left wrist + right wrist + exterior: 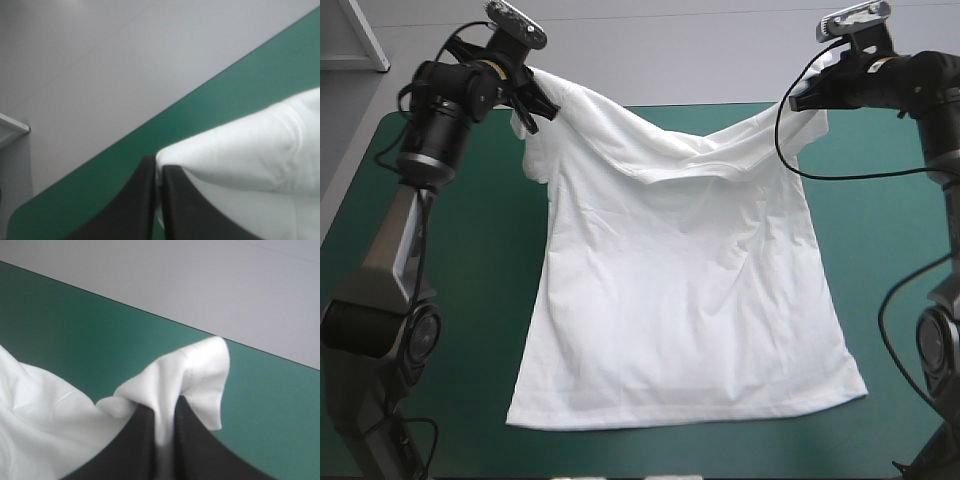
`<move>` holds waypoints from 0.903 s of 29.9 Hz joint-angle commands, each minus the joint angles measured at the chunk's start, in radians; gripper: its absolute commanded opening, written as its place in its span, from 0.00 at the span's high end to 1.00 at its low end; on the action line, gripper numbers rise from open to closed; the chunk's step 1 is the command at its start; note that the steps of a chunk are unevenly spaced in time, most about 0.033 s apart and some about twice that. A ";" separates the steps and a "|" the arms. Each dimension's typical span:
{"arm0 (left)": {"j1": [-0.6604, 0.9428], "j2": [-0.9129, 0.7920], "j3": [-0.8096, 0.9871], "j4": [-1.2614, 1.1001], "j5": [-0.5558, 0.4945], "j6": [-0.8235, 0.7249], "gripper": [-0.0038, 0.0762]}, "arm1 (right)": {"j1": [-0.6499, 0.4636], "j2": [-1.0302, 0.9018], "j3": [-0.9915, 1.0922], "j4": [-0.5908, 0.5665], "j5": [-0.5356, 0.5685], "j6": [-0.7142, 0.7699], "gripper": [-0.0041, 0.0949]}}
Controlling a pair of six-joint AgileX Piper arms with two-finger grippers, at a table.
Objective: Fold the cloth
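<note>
The white T-shirt (680, 290) hangs by its two shoulders above the teal-green table, neckline sagging between them, its hem resting on the cover near the front edge. My left gripper (532, 100) is raised at the far left and shut on the T-shirt's left shoulder; in the left wrist view the black fingers (142, 200) pinch the white cloth (250, 150). My right gripper (810, 98) is raised at the far right, shut on the other shoulder. In the right wrist view a fold of T-shirt (190, 375) stands up between its fingers (192, 440).
The teal-green cover (490, 260) shows on both sides of the shirt and beyond it up to the table's far edge (720, 104). The grey floor lies past that edge.
</note>
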 commanded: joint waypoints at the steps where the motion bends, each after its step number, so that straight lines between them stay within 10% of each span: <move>1: 0.025 0.052 -0.036 -0.033 -0.105 -0.009 0.93 | -0.010 0.041 -0.024 0.015 -0.149 -0.035 0.97; 11: 0.037 0.226 -0.039 -0.149 -0.002 -0.006 0.93 | -0.010 0.228 -0.024 0.013 -0.164 -0.067 0.93; 20: 0.039 0.225 -0.040 -0.208 0.107 -0.015 0.53 | -0.010 0.215 -0.037 0.011 -0.123 -0.018 0.27; 27: 0.039 0.048 -0.040 -0.189 0.197 -0.033 0.48 | -0.010 0.016 -0.054 0.011 -0.032 0.009 0.35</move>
